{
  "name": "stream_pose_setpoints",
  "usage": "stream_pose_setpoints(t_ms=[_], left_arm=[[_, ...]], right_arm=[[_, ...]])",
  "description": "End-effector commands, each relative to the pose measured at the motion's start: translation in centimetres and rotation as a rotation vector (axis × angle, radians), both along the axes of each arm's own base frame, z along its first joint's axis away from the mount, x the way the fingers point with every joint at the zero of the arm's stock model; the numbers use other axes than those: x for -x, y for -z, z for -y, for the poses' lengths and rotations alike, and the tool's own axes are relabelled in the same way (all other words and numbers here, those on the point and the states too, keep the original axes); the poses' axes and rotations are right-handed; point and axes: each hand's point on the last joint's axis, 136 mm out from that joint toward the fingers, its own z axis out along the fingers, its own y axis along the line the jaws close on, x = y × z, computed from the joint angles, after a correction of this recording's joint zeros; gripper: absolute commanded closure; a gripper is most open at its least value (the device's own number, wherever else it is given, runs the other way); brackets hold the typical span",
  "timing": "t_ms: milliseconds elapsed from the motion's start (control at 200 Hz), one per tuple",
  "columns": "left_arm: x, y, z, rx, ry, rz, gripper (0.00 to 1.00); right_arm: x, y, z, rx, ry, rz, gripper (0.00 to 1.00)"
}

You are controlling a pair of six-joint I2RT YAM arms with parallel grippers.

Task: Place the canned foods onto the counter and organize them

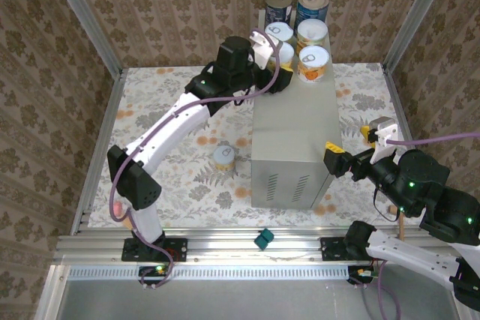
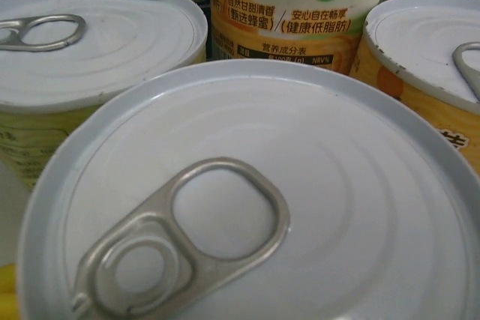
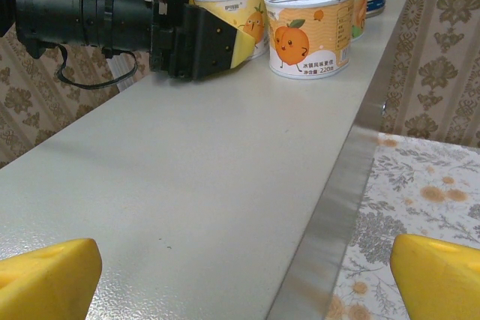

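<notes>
The left gripper [image 1: 276, 61] sits around a white-lidded fruit can [image 2: 247, 207] on the grey tabletop [image 1: 296, 125], grasping or released I cannot tell, beside five placed cans [image 1: 313, 63]; the right gripper [image 3: 240, 275] is open and empty; a last can [image 1: 223, 157] waits on the floor [image 1: 150, 88] to the left of the counter.

Bright even light; nearest can [image 2: 247, 207] soft-focused.

I can't tell whether my left hand [image 1: 276, 65] grips or merely straddles the can [image 2: 247, 207] beneath it, its lid cropped below.
</notes>
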Motion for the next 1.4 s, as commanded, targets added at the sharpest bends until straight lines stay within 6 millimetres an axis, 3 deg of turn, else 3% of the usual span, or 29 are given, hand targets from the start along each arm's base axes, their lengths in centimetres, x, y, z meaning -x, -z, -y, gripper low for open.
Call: stream_pose_setpoints(t_ms=[0, 290, 490, 730, 1090, 1395], left_arm=[[0.2, 2.4, 0.4, -0.046, 0.009, -0.068, 0.13], [1.1, 1.6, -0.8, -0.036, -0.012, -0.051, 0.04], [2.3, 1.0, -2.9, -0.032, -0.05, -0.036, 0.0], [3.3, 1.8, -6.0, -0.06, -0.114, -0.04, 0.0], [1.6, 3.0, -9.5, -0.096, -0.249, -0.062, 0.0], [-0.5, 3.3, -10.2, -0.109, -0.31, -0.072, 0.0]], right_arm=[[-0.1, -0.7, 0.6, -0.032, 0.028, 0.025, 0.0], [-0.1, -0.8, 0.6, -0.033, 0.027, 0.026, 0.0], [-0.2, -0.8, 0.4, -0.032, 0.024, 0.025, 0.0], [-0.1, -0.8, 0.3, -0.035, 0.021, 0.024, 0.0], [0.0, -0.8, 0.4, -0.042, 0.02, 0.021, 0.0], [0.0, -0.7, 0.4, -0.039, 0.021, 0.02, 0.0]])
